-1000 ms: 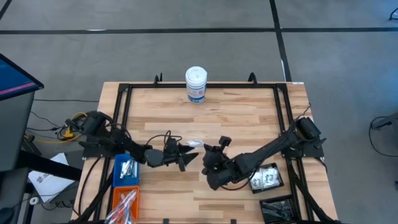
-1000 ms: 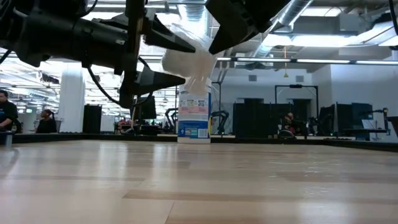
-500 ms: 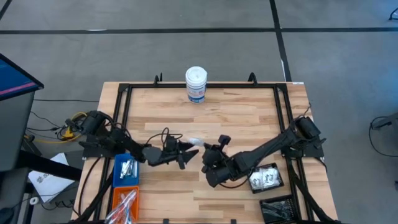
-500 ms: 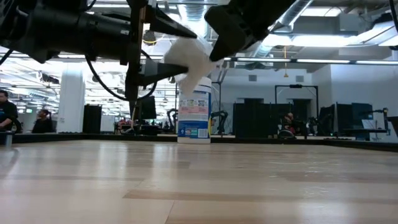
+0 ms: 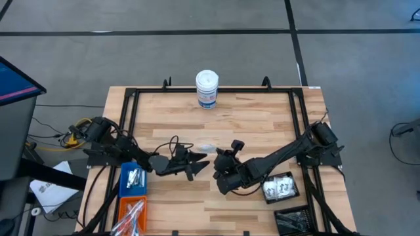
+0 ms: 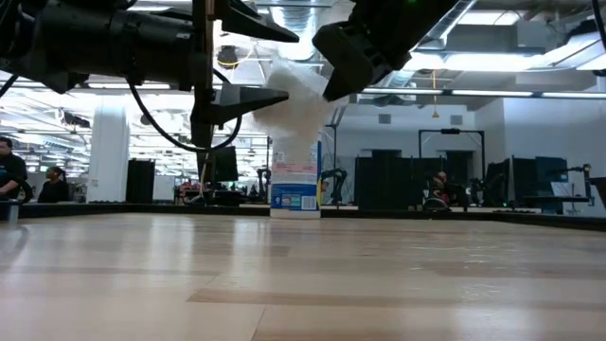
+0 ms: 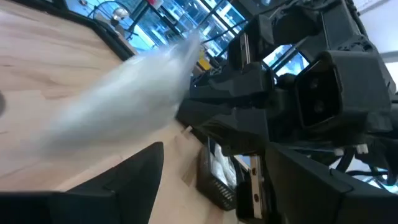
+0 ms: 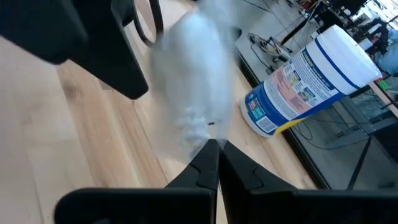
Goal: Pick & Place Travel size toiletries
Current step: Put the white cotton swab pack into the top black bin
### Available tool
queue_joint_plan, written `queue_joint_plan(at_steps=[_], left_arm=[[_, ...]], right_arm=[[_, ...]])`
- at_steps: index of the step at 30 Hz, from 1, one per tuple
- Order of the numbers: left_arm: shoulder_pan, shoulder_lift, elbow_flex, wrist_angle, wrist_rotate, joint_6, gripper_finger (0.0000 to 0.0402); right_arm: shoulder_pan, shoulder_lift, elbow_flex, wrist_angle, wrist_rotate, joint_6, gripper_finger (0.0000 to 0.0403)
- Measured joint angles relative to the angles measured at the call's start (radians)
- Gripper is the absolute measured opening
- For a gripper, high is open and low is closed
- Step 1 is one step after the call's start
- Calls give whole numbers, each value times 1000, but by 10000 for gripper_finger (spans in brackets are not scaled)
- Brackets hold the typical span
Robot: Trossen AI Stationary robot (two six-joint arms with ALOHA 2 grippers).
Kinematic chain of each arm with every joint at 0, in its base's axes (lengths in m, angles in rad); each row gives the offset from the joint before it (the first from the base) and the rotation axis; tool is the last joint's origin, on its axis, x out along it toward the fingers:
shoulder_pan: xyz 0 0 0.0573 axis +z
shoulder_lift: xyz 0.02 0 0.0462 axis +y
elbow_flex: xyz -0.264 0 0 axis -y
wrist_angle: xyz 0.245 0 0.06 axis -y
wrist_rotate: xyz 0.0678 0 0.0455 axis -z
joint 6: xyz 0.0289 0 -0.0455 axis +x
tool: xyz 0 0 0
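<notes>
While the right end effector (image 5: 218, 152) pinched the clear packet (image 5: 206, 147) shut-fingered above mid-bench (image 5: 262, 124), the packet trailed away toward ten o'clock, long axis pointing at the left end effector (image 5: 200, 161). That one gaped wide, nearest of all, fingers beside the packet's free end, apparently ready for a handover.

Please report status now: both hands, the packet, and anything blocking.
Right hand shut on clear packet, held above the table. Left hand open, fingers to one side of the packet. White canister stands at the far edge, behind; nothing blocking.
</notes>
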Motion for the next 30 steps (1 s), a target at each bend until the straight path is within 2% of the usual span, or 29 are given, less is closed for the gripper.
queue_joint_plan(at_steps=[14, 21, 24, 30], left_arm=[[26, 0, 0, 20, -6, -9, 277], [62, 0, 3, 27, -4, -30, 277], [73, 0, 3, 26, 33, -32, 277], [72, -1, 3, -17, 35, -38, 276]], right_arm=[[8, 4, 0, 35, -21, -6, 0], [18, 80, 3, 191, -62, -139, 0], [17, 115, 30, 175, -61, -164, 0], [18, 112, 60, 143, -52, -163, 0]])
